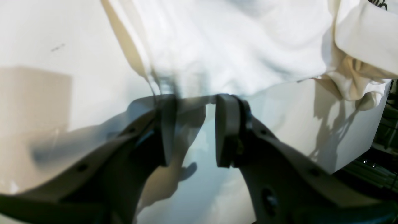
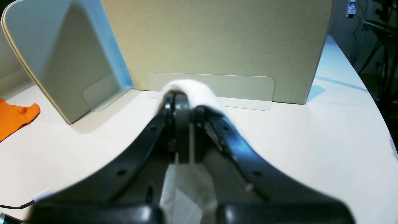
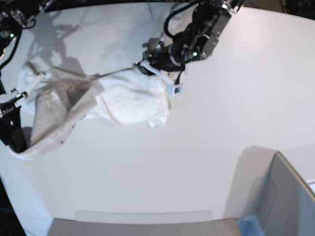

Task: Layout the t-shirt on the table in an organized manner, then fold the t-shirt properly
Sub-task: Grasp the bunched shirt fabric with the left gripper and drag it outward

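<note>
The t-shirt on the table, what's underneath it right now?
Under the t-shirt only the white table shows, around its edges. Its left part hangs from the right gripper. Whatever lies beneath the bunched cloth is covered and cannot be seen.

1. The t-shirt is plain white, shaded grey and cream in its folds; a dark printed mark shows at one corner in the left wrist view.
2. The table is smooth white, unpatterned.
3. The left gripper is dark grey with paler grey pads.
4. The right gripper is black (white cloth between its fingers).
5. The panel is beige.
6. The cloth is bright orange.
7. The box is grey with a blue corner.
</note>
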Controlling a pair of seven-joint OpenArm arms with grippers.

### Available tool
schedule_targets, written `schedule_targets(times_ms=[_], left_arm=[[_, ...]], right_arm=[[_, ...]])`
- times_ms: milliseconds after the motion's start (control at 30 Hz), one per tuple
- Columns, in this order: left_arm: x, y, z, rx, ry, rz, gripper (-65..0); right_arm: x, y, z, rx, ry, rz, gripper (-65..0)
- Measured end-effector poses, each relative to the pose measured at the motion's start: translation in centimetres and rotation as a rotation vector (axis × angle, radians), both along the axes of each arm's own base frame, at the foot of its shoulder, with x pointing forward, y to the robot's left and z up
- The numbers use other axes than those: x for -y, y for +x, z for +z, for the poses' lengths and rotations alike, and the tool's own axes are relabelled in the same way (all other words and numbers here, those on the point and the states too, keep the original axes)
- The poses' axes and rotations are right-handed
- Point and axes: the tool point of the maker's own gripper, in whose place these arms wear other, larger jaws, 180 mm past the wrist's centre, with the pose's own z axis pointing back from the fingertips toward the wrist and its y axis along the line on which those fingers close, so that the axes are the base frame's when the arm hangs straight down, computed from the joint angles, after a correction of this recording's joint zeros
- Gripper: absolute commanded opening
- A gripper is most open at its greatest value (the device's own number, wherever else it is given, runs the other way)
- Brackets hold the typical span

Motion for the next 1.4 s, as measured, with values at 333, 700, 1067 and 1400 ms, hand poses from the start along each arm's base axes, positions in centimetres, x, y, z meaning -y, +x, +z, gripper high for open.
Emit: schedule_targets(times_ms=[333,700,1067,1400], left_arm=[[-1.1,3.2,-0.2,0.049,0.058,0.029,-65.0],[-3.9,5.4,7.7,0.270,-0.020,0.115,-65.0],[-8.6,6.5,8.1,0.274,0.006,0.240,-65.0],[-5.4,3.4,7.5,0.104,-0.159,0.111,-45.6]], right_arm=[[0.0,-0.2,-0.4,-0.014,0.002,0.001,-65.0],[0.1,-0.1,-0.5,-0.015,0.000,-0.002,-65.0],[0.9,-0.3,-0.2,-0.005,0.001,-0.028,-65.0],[0.6,-0.5,-1.1,-0.038,0.003,-0.021,-65.0]])
